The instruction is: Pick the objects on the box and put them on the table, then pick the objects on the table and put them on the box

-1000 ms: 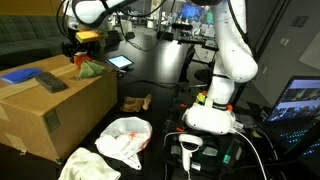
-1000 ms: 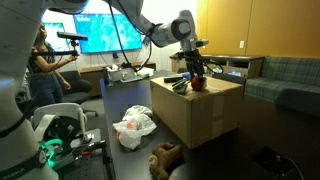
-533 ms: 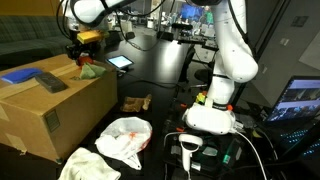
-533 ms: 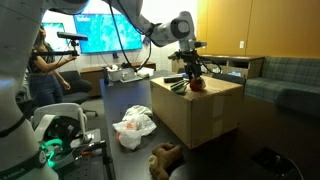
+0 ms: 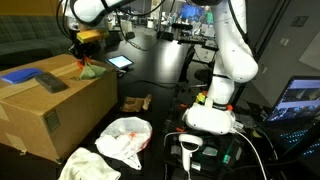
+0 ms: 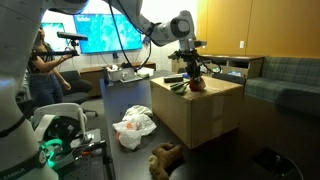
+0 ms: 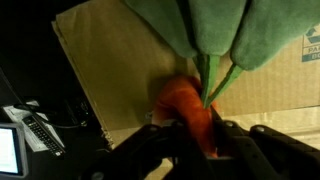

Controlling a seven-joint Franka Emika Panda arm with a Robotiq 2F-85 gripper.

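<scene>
In an exterior view, a big lit screen (image 6: 105,25) glows blue-green at eleven o'clock. A warm wooden wall (image 6: 262,28) fills one to two o'clock, and a grey-green sofa (image 6: 288,72) sits at three o'clock above the dark floor (image 6: 230,160). In an exterior view, a dark couch (image 5: 25,45) lies at ten o'clock and a lit monitor (image 5: 300,98) at four o'clock.

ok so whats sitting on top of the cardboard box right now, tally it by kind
carrot toy, orange with green leaves: 1
dark flat block: 1
blue flat item, too small to say what it is: 1
total on the box: 3
</scene>
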